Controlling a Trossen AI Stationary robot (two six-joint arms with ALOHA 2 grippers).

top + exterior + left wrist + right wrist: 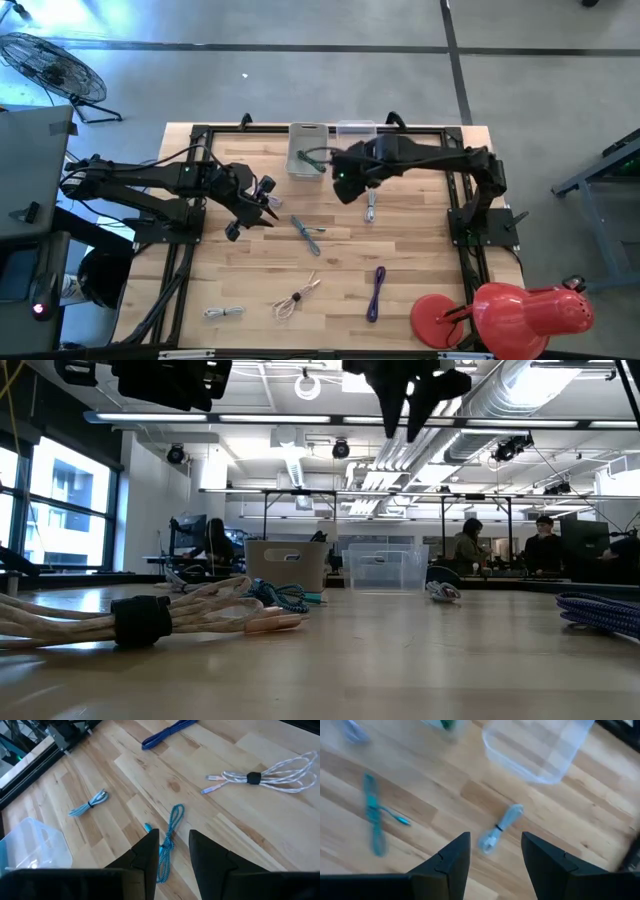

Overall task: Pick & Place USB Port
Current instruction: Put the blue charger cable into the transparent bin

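Several bundled USB cables lie flat on the wooden table. My left gripper (pixel 173 851) is open and hovers above the teal cable (pixel 167 842), (pixel 307 232). My right gripper (pixel 495 857) is open and hovers above the light grey-blue cable (pixel 499 828), (pixel 371 207), just in front of the bins. A purple cable (pixel 377 292), a beige cable (pixel 295 298) and a white cable (pixel 225 313) lie toward the near edge. In the low view both grippers hang well above the table, the right one (pixel 410 405) pointing down.
A grey bin (pixel 307 150) with a green cable inside and a clear plastic bin (pixel 355 135) stand at the far edge. A red lamp (pixel 500 312) sits at the near right corner. Black frame rails (pixel 180 260) run along both sides. People sit in the room beyond.
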